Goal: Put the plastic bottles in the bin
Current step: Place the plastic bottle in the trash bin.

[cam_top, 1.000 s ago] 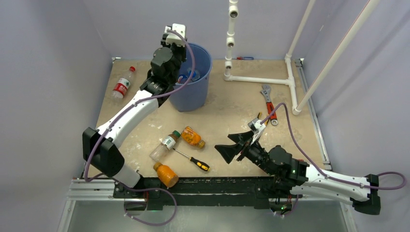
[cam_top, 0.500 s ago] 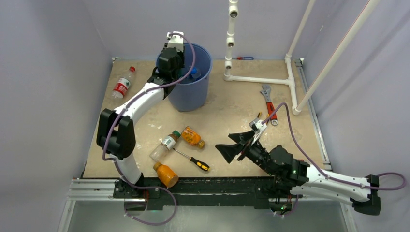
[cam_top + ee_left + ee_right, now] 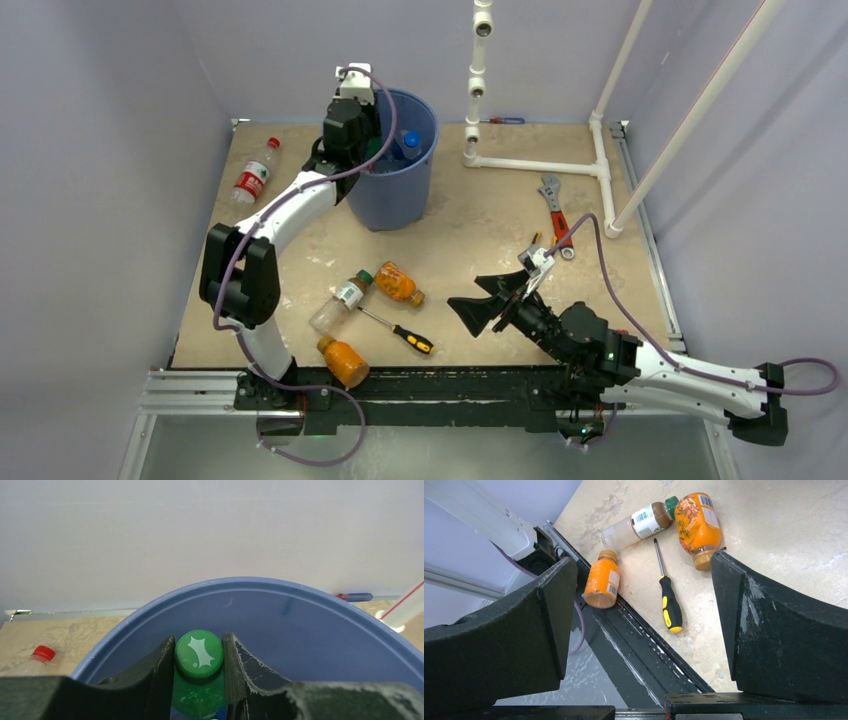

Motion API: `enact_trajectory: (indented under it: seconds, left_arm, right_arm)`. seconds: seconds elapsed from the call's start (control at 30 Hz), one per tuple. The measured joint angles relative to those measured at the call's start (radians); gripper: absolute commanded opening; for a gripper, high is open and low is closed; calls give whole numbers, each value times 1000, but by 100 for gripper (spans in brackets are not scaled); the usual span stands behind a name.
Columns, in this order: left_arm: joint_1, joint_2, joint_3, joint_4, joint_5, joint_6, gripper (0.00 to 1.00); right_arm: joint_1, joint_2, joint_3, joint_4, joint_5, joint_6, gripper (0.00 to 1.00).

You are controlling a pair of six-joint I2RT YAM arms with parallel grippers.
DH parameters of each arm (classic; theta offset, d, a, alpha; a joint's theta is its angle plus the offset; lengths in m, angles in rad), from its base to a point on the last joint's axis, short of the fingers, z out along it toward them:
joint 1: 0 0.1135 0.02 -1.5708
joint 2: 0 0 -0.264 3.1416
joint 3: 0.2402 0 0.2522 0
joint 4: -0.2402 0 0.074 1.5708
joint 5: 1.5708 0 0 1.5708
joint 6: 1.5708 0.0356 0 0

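The blue bin [image 3: 418,185] stands at the back of the table. My left gripper [image 3: 366,135] hangs over its left rim, shut on a green bottle [image 3: 198,656] by the neck below its green cap; the bottle is above the bin's inside [image 3: 300,630]. A blue-capped bottle [image 3: 407,146] lies in the bin. On the table lie a red-labelled clear bottle [image 3: 253,176], an orange bottle [image 3: 397,283], a green-capped clear bottle [image 3: 340,301] and another orange bottle [image 3: 344,361]. My right gripper [image 3: 480,298] is open wide and empty, right of them.
A yellow-and-black screwdriver [image 3: 401,331] lies between the bottles, also in the right wrist view [image 3: 667,600]. A red-handled wrench [image 3: 553,212] and white pipework [image 3: 535,165] are at the back right. The black rail [image 3: 420,380] runs along the near edge.
My left arm has folded back and lowered the gripper over the bin's left rim. The right arm has barely moved.
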Motion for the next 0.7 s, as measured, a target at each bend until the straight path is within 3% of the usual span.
enact_trajectory:
  seconds: [0.47, 0.7]
  left_arm:
    - [-5, -51, 2, 33, 69, -1, 0]
    - [-5, 53, 25, 64, 87, 18, 0]
  right_arm:
    - [0, 10, -5, 0, 2, 0, 97]
    - [0, 6, -5, -10, 3, 0, 97]
